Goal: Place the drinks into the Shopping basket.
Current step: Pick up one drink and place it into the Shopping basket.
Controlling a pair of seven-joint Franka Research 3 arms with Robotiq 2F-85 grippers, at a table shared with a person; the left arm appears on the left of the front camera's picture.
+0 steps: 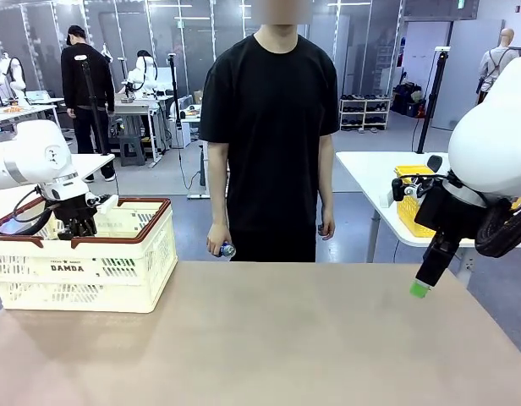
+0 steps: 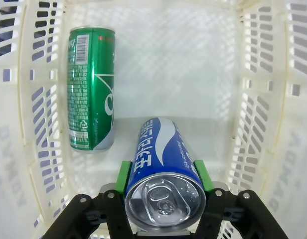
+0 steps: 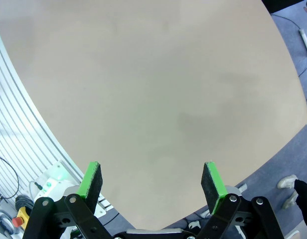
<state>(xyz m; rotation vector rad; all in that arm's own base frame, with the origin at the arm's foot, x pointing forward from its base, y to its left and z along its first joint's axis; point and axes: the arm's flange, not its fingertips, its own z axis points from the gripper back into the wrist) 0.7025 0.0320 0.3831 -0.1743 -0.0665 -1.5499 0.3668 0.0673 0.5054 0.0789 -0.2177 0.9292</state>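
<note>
Left gripper (image 2: 163, 172) is down inside the basket (image 1: 117, 275), green pads either side of a blue can (image 2: 161, 159); can't tell if it's clamped or already let go. Green can (image 2: 91, 89) lies on the basket floor beyond it. Right gripper (image 3: 152, 179) spread wide, holding nothing, over the table (image 3: 158, 89). Past the basket, the person's hand (image 1: 216, 241) holds another can (image 1: 227, 250).

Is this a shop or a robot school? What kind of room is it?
Probably a robot lab or workshop, not a shop. A white robot arm reaches into a shopping basket on a plain table, and farther back stand more work tables with equipment and camera stands.
</note>
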